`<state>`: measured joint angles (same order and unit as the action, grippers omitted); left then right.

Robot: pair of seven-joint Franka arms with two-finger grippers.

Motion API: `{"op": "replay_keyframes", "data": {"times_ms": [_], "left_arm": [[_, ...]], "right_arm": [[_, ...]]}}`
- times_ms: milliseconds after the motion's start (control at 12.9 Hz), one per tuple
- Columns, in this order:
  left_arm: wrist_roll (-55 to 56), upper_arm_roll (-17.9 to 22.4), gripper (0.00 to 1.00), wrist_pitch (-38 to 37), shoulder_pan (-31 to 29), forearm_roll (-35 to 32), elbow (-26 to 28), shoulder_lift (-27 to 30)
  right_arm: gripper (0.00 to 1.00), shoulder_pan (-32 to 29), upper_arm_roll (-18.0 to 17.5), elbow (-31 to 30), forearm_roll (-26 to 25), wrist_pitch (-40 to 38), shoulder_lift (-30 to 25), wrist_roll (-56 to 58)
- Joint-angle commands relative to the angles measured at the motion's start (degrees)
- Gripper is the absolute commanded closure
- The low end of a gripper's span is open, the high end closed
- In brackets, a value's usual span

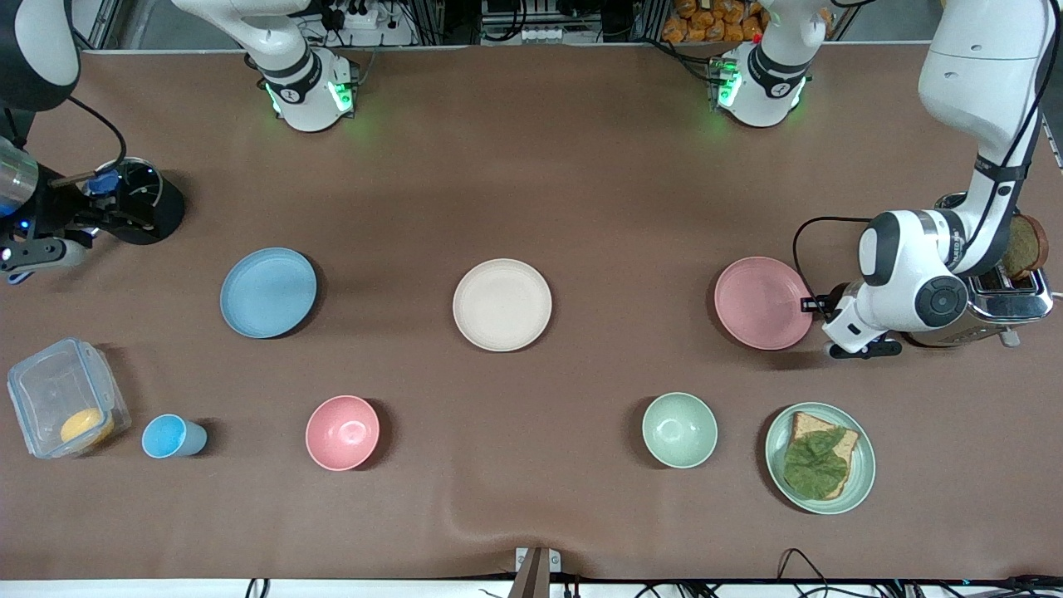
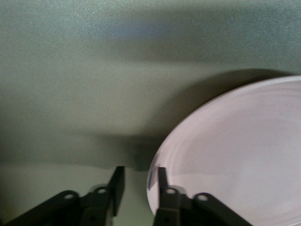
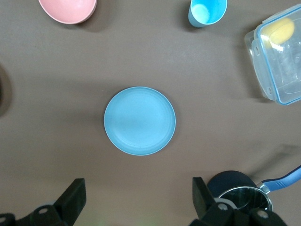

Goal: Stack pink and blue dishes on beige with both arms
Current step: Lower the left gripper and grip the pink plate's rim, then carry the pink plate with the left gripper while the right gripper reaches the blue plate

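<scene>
A: Pink plate (image 1: 762,302) lies flat at the centre right of the front view, toward the left arm's end of the table. The beige plate (image 1: 502,304) sits mid-frame, bare, and the blue plate (image 1: 268,291) lies centre left; all three are in one row, well apart.

B: And the left gripper (image 1: 807,305)?

A: Low at the pink plate's rim, on the side toward the toaster (image 1: 1001,295). In the left wrist view its fingers (image 2: 162,181) are spread a little, one on each side of the rim (image 2: 153,176); whether they touch it I cannot tell.

B: The right one?

A: The right gripper (image 3: 136,197) hangs high at the left edge of the front view, over the table near a dark pot (image 1: 141,199). Its fingers are spread wide, holding nothing, with the blue plate (image 3: 139,120) in sight below.

B: Anything else?

A: Along the lower part of the front view: a clear box (image 1: 65,399), a blue cup (image 1: 170,436), a pink bowl (image 1: 341,432), a green bowl (image 1: 679,429), and a green plate (image 1: 864,465) with toast (image 1: 818,458).
</scene>
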<state>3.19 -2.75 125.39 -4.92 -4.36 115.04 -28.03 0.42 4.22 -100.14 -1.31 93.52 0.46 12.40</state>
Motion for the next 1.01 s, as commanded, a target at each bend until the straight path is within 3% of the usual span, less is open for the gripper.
{"op": "replay_keyframes", "data": {"times_ms": [0,232,387,542,697,930], "left_arm": [[-0.1,-0.4,1.0,0.2,-0.2,1.8,-0.9,-0.6],[-1.0,-0.5,1.0,0.1,-0.2,4.1,-1.3,-0.2],[-1.4,-3.1,1.0,-2.9,-0.8,9.2,-2.8,1.7],[-0.6,-5.7,1.0,-8.6,-0.4,12.8,-7.1,4.2],[0.1,-8.0,1.0,-17.1,-0.2,13.1,-15.0,4.1],[6.9,-13.0,1.0,-21.1,2.4,13.0,-21.0,3.8]], "right_arm": [[0.0,-0.7,-0.4,-0.1,0.3,-0.4,1.9,-0.5],[0.0,-1.3,-0.3,-0.2,2.7,-0.1,2.4,-0.4],[0.0,-2.9,-0.3,-0.4,2.7,0.6,5.1,-0.4],[0.0,-3.6,-0.3,-0.6,2.8,1.6,7.8,-0.4],[0.0,-4.6,-0.3,-1.0,3.3,4.2,11.2,-0.4],[0.0,-5.9,-0.4,-8.6,3.7,15.2,13.2,0.3]]}}
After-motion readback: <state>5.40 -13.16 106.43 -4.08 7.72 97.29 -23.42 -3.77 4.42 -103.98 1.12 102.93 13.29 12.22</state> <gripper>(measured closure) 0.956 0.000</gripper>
